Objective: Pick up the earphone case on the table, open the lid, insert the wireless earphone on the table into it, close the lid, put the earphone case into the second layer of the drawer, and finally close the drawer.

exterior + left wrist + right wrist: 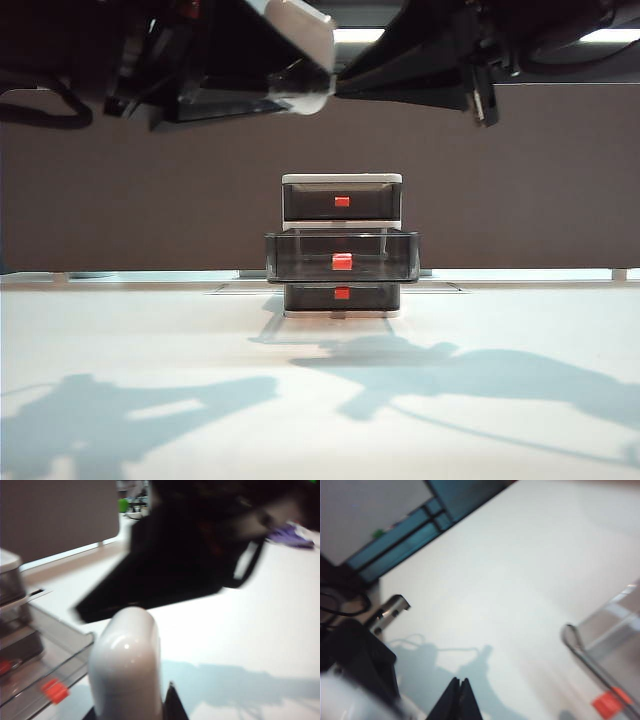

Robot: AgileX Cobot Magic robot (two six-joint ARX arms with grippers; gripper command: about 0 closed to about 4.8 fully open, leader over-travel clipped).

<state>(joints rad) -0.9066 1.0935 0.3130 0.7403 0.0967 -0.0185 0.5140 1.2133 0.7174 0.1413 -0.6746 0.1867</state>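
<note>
Left gripper (132, 715) gripping earphone case (127, 665), right gripper (459, 700) closed

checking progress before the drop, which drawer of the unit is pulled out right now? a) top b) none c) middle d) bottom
c: in the exterior view the second layer of the drawer juts forward from the drawer frame, while the top and bottom ones sit flush; the left gripper holds the earphone case above.

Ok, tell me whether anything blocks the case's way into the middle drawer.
Nothing visible does. The left claw holds the earphone case up near the drawer unit, whose second drawer is pulled out and looks empty. The right claw, shut, is right by the case.
</note>
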